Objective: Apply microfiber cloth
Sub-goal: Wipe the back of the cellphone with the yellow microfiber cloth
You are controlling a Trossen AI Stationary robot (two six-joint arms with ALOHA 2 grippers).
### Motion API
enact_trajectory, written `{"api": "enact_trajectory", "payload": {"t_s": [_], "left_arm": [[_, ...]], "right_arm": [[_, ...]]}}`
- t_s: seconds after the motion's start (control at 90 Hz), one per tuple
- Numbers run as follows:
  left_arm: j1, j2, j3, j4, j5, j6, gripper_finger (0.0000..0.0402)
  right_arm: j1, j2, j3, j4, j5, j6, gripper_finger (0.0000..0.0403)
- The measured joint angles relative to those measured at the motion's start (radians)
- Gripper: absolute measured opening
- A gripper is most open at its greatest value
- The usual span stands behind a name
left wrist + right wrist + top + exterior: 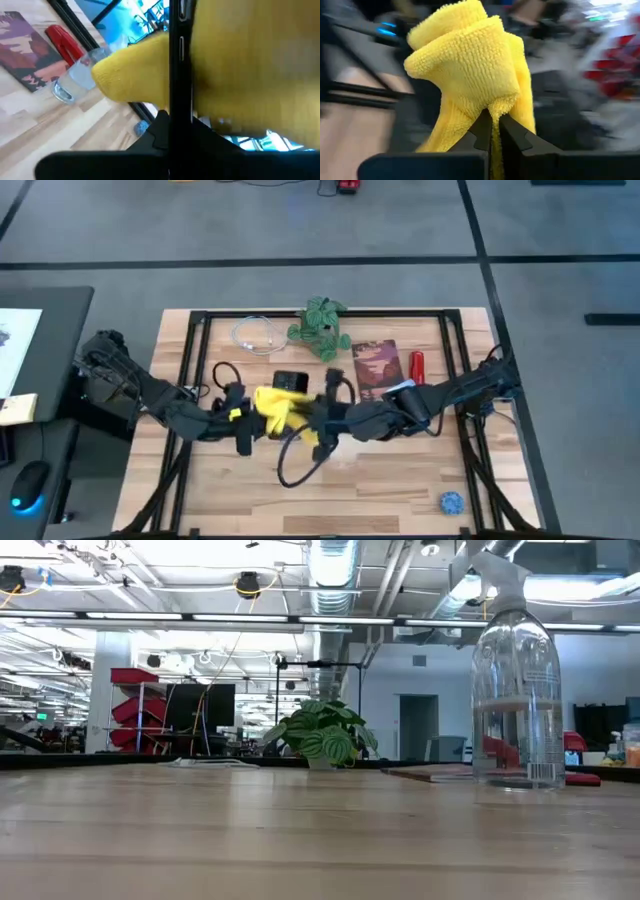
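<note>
Microfiber cloth, bright yellow and fluffy, is up off the table near the middle, between the two arms. The right gripper has its two fingers pinched tight on a fold of it. From above, the cloth sits just beside a black phone.

The left gripper is close on the other side. In its own view a thin black edge, maybe the phone held on its side, stands in front of the yellow, but the view is too close to be sure. I cannot tell if the left fingers are open or closed.

What could go wrong? The pinch holds only a small fold, so the cloth could slip out and drop. The two arms are very near each other and could bump. If the black thing is the phone, a hard rub could knock it loose.

Counting: one yellow cloth, one phone, one clear bottle, one green plant, one book, one red tool, one white cable and one small blue ball.
</note>
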Motion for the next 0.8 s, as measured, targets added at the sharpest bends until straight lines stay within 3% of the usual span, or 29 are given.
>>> {"api": "enact_trajectory", "payload": {"t_s": [0.144,0.4,0.5,0.8], "left_arm": [[-0.002,0.0,0.001,0.002,0.001,-0.011,0.0002],[0.013,0.003,-0.001,-0.009,0.018,0.023,0.0002],[0.011,0.005,-0.003,-0.017,0.018,0.031,0.0002],[0.018,0.0,-0.001,-0.001,-0.008,0.029,0.0002]], "right_arm": [[-0.023,-0.002,0.019,0.008,0.017,0.044,0.0],[0.011,0.058,0.022,-0.021,-0.237,0.056,0.0],[0.02,0.073,0.022,-0.011,-0.272,0.056,0.0],[-0.032,0.055,0.019,0.057,-0.131,0.015,0.0]]}}
